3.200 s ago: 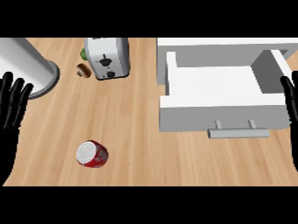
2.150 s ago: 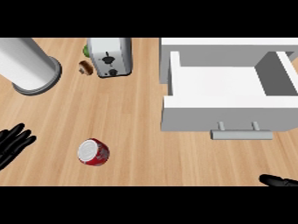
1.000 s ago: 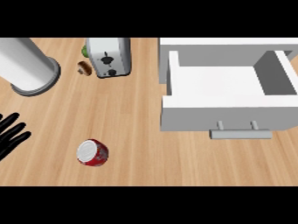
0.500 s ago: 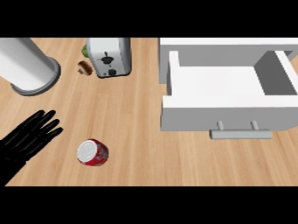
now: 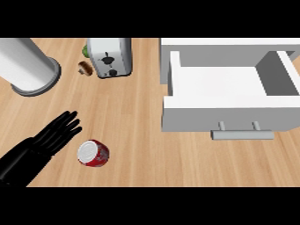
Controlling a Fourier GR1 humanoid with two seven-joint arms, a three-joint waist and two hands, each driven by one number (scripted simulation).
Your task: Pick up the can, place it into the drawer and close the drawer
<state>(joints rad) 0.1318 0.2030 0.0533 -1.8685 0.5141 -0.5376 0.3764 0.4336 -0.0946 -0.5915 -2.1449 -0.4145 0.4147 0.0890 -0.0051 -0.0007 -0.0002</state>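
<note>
1. Now we see our left hand (image 5: pixel 45 143) flat over the counter (image 5: pixel 133 114), fingers straight, holding nothing.
2. We find the can (image 5: pixel 93 153) just right of it, the open drawer (image 5: pixel 233 94) farther right.

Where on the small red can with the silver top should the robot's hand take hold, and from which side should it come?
Probably round the curved red wall of the small red can, not its flat silver end. It appears tilted, the silver end facing up-left toward the black left hand, which lies open just beside it. Coming from that left side, fingers and thumb could wrap across the round body, which offers opposing surfaces.
</note>
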